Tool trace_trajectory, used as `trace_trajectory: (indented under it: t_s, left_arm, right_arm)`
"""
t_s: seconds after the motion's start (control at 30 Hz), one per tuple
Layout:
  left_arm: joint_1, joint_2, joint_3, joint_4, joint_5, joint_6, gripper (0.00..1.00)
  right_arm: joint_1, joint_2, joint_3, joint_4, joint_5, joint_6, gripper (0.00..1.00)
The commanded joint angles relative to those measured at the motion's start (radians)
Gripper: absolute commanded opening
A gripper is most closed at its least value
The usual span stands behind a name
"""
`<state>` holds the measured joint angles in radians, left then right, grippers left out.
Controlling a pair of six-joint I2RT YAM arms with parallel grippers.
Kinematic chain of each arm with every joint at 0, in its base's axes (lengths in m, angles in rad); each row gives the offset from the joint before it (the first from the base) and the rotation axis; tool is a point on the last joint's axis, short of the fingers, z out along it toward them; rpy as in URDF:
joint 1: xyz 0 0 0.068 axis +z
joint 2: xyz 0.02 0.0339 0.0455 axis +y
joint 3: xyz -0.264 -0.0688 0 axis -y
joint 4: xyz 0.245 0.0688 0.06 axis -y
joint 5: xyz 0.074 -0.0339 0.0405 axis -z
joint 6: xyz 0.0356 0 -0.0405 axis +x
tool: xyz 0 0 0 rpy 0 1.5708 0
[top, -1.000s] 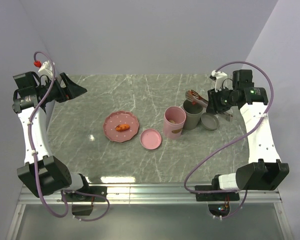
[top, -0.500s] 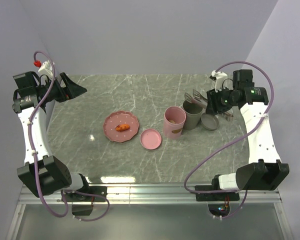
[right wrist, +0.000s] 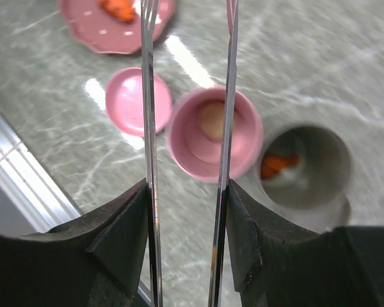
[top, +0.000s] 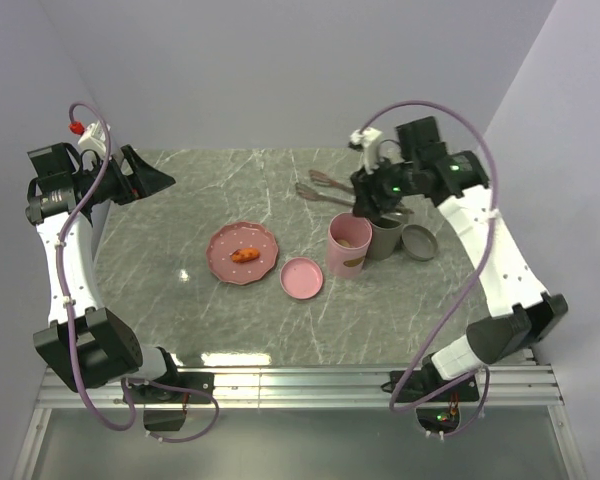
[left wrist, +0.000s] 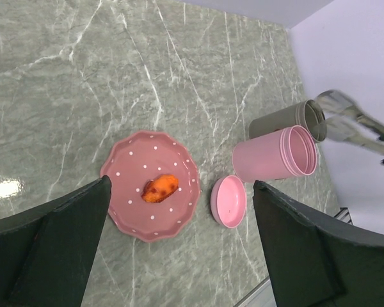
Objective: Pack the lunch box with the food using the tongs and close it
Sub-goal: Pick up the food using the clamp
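Note:
My right gripper (top: 367, 196) (right wrist: 187, 192) is half open, holding the silver tongs (top: 325, 188) (right wrist: 147, 128), whose arms stand apart and hold nothing. They hover above the lunch box's pink cup (top: 349, 243) (right wrist: 214, 133), which holds a cream ball (right wrist: 211, 120). Beside it, the grey cup (top: 385, 235) (right wrist: 302, 167) holds an orange piece (right wrist: 275, 165). Another orange piece (top: 244, 255) (left wrist: 160, 188) lies on the pink dotted plate (top: 220, 262) (left wrist: 125, 192). My left gripper (top: 145, 178) (left wrist: 180, 183) hangs open, high at the far left.
A pink lid (top: 301, 278) (left wrist: 229, 201) lies upturned between the plate and the pink cup. The grey lid (top: 418, 242) rests right of the grey cup. The table's metal front edge (top: 300, 375) runs along the near side.
My right arm has swung left from behind the grey cup to above the cups, carrying the tongs, which now point left. The left arm has stayed put.

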<state>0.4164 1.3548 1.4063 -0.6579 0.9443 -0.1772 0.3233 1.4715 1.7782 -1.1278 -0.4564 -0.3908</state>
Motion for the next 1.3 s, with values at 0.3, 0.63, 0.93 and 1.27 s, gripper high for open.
trace_trajectory:
  t_s: [0.3,0.63,0.93,1.27]
  left_arm:
    - [-0.001,-0.006,-0.001,-0.006,0.053,0.033,0.99]
    - [-0.002,0.0,-0.007,-0.02,0.048,0.051,0.99]
    - [-0.002,0.015,-0.027,-0.006,0.04,0.056,1.0]
    - [-0.002,0.026,-0.026,-0.009,0.028,0.065,0.99]
  right_arm:
    - [0.342,0.237,0.09,0.109,0.082,-0.057,0.55]
    - [0.444,0.456,0.173,0.103,0.143,-0.148,0.59]
    - [0.456,0.509,0.148,0.154,0.193,-0.164,0.61]
    - [0.457,0.579,0.178,0.148,0.196,-0.175,0.61]
